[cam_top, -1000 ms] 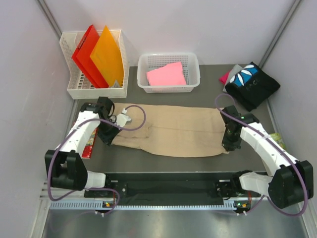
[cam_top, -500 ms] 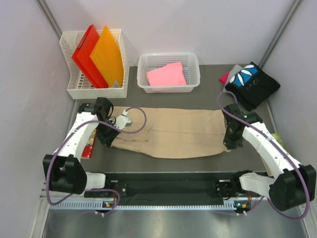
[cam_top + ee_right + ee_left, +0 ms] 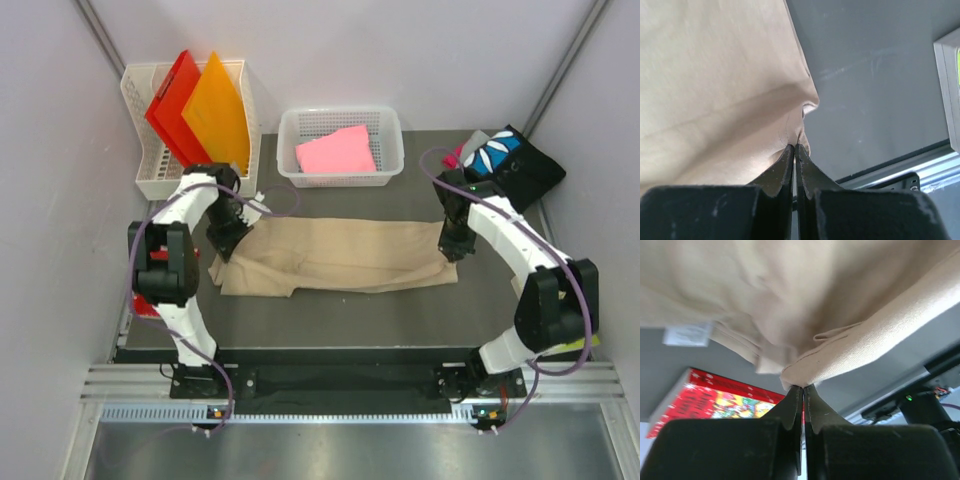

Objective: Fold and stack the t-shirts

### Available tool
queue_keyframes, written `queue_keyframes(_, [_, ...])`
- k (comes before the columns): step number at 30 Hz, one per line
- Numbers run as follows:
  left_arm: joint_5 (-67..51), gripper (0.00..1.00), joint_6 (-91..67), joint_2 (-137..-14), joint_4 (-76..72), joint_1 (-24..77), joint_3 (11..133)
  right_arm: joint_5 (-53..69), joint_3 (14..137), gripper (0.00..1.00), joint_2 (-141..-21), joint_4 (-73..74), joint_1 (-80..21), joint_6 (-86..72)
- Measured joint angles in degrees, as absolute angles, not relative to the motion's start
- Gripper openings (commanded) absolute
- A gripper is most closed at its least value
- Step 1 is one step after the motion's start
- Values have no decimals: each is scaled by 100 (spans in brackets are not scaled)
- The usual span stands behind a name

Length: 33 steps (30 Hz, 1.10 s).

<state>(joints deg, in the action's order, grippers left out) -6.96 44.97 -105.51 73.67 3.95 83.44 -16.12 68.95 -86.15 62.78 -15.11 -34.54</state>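
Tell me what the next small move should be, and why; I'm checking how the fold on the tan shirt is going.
Probably lower both hands together to lay the pinched edge flat, then let go. The left hand and right hand are each shut on one end of the tan t-shirt, which is stretched between them, its gripped edge apparently raised off the table.

Tan tee [image 3: 340, 255]: plain beige, folded into a long band and stretched flat between both grippers. Left gripper [image 3: 222, 245] pinches its bunched, wrinkled end, and the right gripper [image 3: 450, 248] pinches the smoother end, both clamped on a fold of the hem. Pink tee [image 3: 337, 150]: folded square in a white basket [image 3: 392, 165], beyond and between the grippers. Black tee [image 3: 515, 175]: blue-and-white print, crumpled, just past the right gripper, on top of magenta [image 3: 455, 157] and grey [image 3: 480, 138] cloth.
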Motion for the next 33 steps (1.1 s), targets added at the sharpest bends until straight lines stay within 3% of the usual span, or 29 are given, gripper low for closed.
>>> queue_keyframes(17, [-226,0,4528,-11898,7161,362,9310,-1879,7738,0,-10119,5830,-1258,-3251])
queue_keyframes(18, [-211,2,4517,-11950,7150,362,9347,-1890,7782,4,-10191,5828,-1256,-3249])
queue_keyframes(20, [-193,15,4512,-12018,7116,362,9402,-1918,7878,11,-10300,5819,-1251,-3236])
queue_keyframes(22, [-152,20,4499,-12038,7085,364,9437,-1944,7942,28,-10366,5811,-1251,-3214])
queue_keyframes(23, [-89,31,4499,-12040,7065,364,9456,-1959,7972,32,-10388,5804,-1249,-3210])
queue_keyframes(25, [21,42,4504,-12040,6991,360,9467,-2008,8027,36,-10412,5817,-1245,-3194])
queue_keyframes(28, [180,46,4493,-12031,6860,346,9467,-2156,8228,40,-10444,5870,-1212,-3146])
queue_keyframes(29, [213,66,4495,-12009,6829,340,9465,-2239,8315,41,-10447,5896,-1197,-3127])
queue_keyframes(30, [244,76,4495,-11968,6783,329,9448,-2309,8416,42,-10444,5922,-1184,-3103])
queue_keyframes(31, [255,96,4501,-11900,6757,311,9428,-2351,8493,42,-10444,5929,-1173,-3081])
queue_keyframes(33, [248,99,4491,-11655,6744,266,9371,-2445,8619,42,-10425,5922,-1153,-3022])
